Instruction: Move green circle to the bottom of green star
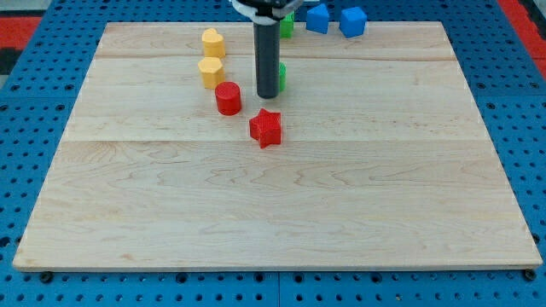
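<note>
My rod comes down from the view's top, and my tip [267, 94] rests on the board. A green block [281, 77] sits right behind the rod on its right side and is mostly hidden, so I cannot make out its shape. A second green block [288, 24] shows at the view's top, partly hidden by the arm; its shape is also unclear. My tip is touching or nearly touching the lower green block.
A red cylinder [228, 98] lies left of my tip and a red star [266, 128] just below it. Two yellow blocks [212, 40] [211, 72] stand to the upper left. Two blue blocks [317, 17] [352, 21] sit at the top edge. The wooden board [273, 205] lies on a blue pegboard.
</note>
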`<state>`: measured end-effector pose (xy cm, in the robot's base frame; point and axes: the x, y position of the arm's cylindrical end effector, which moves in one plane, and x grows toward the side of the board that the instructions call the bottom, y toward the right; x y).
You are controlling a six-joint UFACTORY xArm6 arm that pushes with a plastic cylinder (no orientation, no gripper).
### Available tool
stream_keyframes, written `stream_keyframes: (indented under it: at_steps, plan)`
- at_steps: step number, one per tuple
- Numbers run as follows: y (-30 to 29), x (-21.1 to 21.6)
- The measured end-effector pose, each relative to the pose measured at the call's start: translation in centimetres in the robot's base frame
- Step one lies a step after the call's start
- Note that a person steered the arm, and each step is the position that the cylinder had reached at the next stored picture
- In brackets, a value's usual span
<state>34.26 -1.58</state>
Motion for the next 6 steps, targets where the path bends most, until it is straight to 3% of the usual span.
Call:
stream_keyframes:
  at_steps: [2, 4, 6]
  plan:
    - [4.6, -2.9]
    - [3.8, -7.3]
    - [7.4, -9.7]
